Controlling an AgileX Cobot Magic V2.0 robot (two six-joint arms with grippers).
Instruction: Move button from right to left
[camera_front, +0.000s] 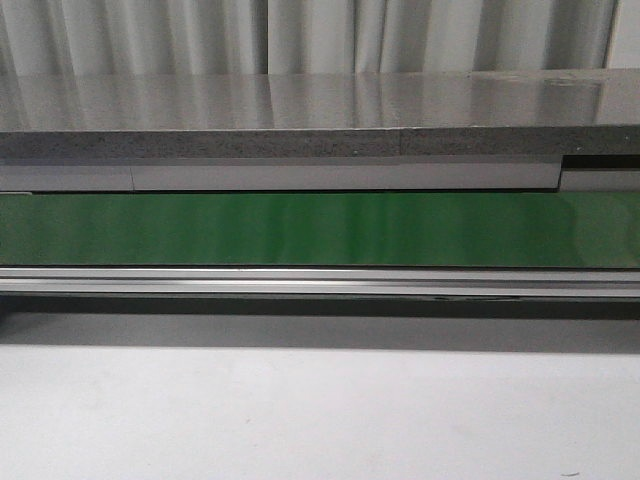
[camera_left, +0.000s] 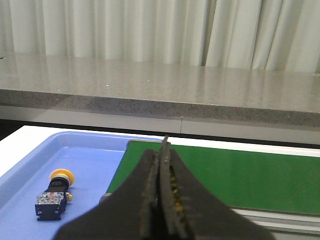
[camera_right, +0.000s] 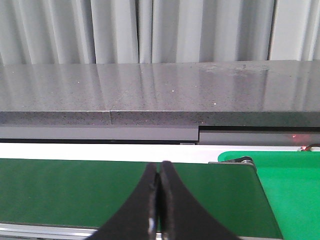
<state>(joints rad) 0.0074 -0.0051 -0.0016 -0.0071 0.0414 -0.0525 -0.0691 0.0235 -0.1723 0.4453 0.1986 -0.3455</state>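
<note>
The button, a yellow-orange cap on a black body, lies on its side in the blue tray at the left end of the green belt, seen only in the left wrist view. My left gripper is shut and empty, above the belt's left end, to the right of the button. My right gripper is shut and empty over the belt near its right end. Neither gripper shows in the front view, where the belt carries nothing.
A grey stone counter runs behind the belt, with curtains beyond. A bright green tray sits at the belt's right end. A metal rail edges the belt's front, with the white table before it.
</note>
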